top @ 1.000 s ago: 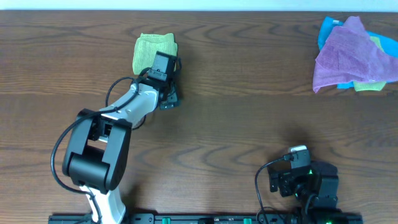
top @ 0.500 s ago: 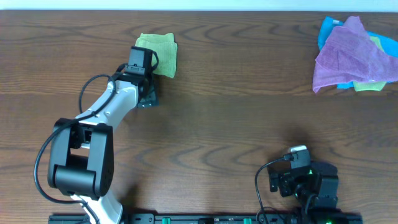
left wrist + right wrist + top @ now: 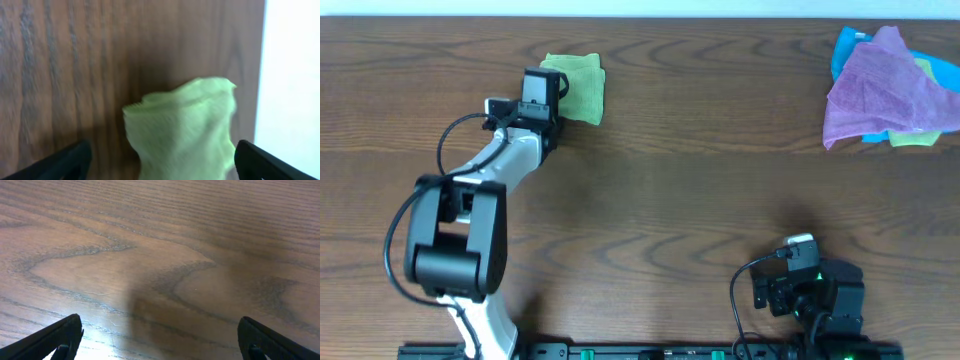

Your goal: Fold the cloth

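Note:
The lime-green cloth (image 3: 580,85) lies folded into a small rectangle at the far left of the table, close to the far edge. My left gripper (image 3: 550,95) is over the cloth's left edge. In the left wrist view the cloth (image 3: 185,125) bulges up between the two fingers of the left gripper (image 3: 162,162), which is open. I cannot tell whether the fingers touch the cloth. No white tag shows. My right gripper (image 3: 800,285) rests at the near right, open and empty, and in the right wrist view the right gripper (image 3: 160,337) has only bare wood under it.
A heap of cloths lies at the far right corner, with the purple cloth (image 3: 880,85) over the blue cloth (image 3: 842,45). The table's far edge (image 3: 261,75) runs just beyond the green cloth. The right arm's cable (image 3: 745,290) loops beside its base.
My left arm has swung left and slightly toward the far edge. The gripper moved from the cloth's near right corner to its left edge. The cloth and the right arm stayed put.

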Controlling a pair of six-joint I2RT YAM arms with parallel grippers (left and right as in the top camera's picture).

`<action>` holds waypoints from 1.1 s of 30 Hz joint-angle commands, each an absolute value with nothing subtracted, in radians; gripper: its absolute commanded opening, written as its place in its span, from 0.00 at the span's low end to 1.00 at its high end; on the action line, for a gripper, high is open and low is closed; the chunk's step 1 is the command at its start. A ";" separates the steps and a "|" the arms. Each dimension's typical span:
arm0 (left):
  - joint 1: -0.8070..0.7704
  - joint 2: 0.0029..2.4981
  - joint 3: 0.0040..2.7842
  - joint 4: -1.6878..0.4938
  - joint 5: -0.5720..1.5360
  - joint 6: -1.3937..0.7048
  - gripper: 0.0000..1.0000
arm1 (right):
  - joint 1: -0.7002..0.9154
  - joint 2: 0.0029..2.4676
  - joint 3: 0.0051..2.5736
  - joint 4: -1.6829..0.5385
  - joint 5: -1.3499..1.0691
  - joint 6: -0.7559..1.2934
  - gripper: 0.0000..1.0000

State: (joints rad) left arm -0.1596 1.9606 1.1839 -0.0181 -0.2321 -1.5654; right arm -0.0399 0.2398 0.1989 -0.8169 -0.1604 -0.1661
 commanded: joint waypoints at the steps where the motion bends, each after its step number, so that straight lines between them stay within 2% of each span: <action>1: -0.146 1.993 1.181 0.006 -0.228 -1.541 0.90 | -0.026 0.233 0.185 -0.816 -0.161 -0.173 0.99; 3: -0.145 1.996 1.181 0.009 -0.227 -1.541 0.88 | -0.026 0.233 0.185 -0.816 -0.161 -0.173 0.99; 7: -0.138 2.008 1.181 0.019 -0.227 -1.541 0.66 | -0.026 0.233 0.185 -0.816 -0.161 -0.173 0.99; 11: -0.137 2.033 1.181 0.063 -0.228 -1.540 0.63 | -0.026 0.233 0.185 -0.816 -0.161 -0.173 0.99; 15: -0.137 2.057 1.181 0.099 -0.205 -1.541 0.47 | -0.026 0.233 0.185 -0.817 -0.161 -0.173 0.99; 17: -0.137 2.067 1.181 0.099 -0.196 -1.541 0.47 | -0.026 0.233 0.185 -0.816 -0.161 -0.173 0.99; 20: -0.138 2.078 1.181 0.094 -0.180 -1.541 0.55 | -0.026 0.233 0.185 -0.816 -0.161 -0.173 0.99; 27: -0.138 2.078 1.181 0.079 -0.090 -1.542 0.56 | -0.026 0.233 0.185 -0.816 -0.161 -0.173 0.99; 29: -0.138 2.078 1.181 0.056 -0.080 -1.541 0.51 | -0.026 0.233 0.185 -0.816 -0.161 -0.173 0.99; 33: -0.138 2.082 1.181 0.031 -0.104 -1.530 0.32 | -0.026 0.233 0.185 -0.817 -0.161 -0.173 0.99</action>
